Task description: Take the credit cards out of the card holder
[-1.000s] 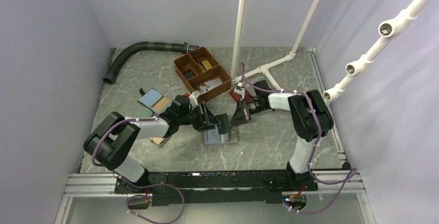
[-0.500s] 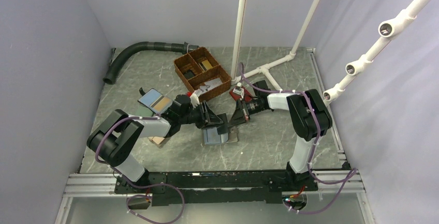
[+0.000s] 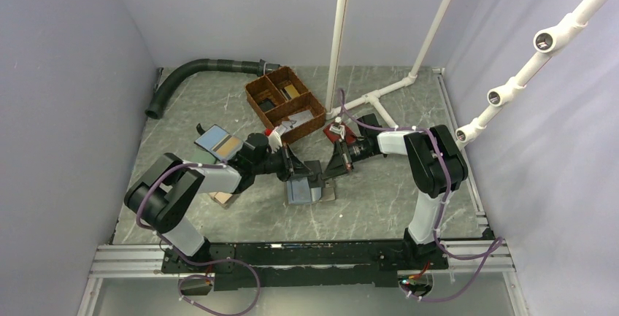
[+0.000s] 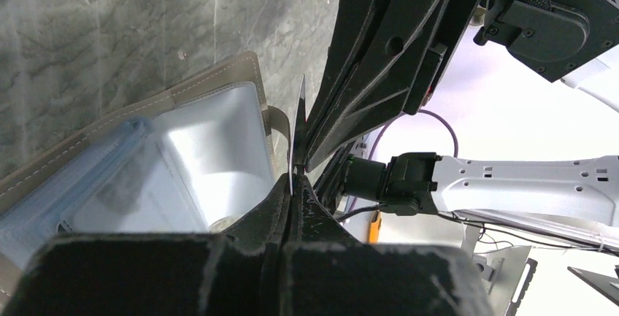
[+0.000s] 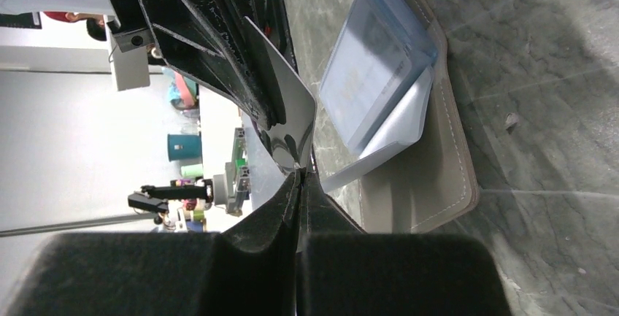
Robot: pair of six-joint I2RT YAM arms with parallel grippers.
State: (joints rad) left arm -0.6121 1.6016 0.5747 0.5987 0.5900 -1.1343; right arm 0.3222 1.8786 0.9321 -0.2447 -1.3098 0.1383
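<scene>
Table centre, top view: card holder lies open and flat on the grey marbled table, light blue inside facing up, taupe outside showing as a rim.

Two arms meet just above its upper edge.
- Left gripper: reaches in from the left. Fingers are pressed narrow onto one thin dark card. In its wrist view the card is edge-on, rising from between the pads.
- Right gripper: reaches in from the right. Its fingers are also pinched tight on the same card, at the opposite edge.
- The card stands tilted above the table, clear of the holder, held by both grippers at once.

Cards counted: one.
- It is in the air between the grippers.
- A clear plastic sleeve, not a card, sticks out beside the blue slots on the lower half of the holder.
- Any more inside the slots: cannot tell.

Wallets counted: three.
- The open holder.
- A blue wallet with tan panel, left of centre, beside the left arm.
- A red wallet, partly hidden behind the right arm.

Other items:
- One brown divided basket, above centre, with small items inside.
- One black ribbed hose, upper left.
</scene>
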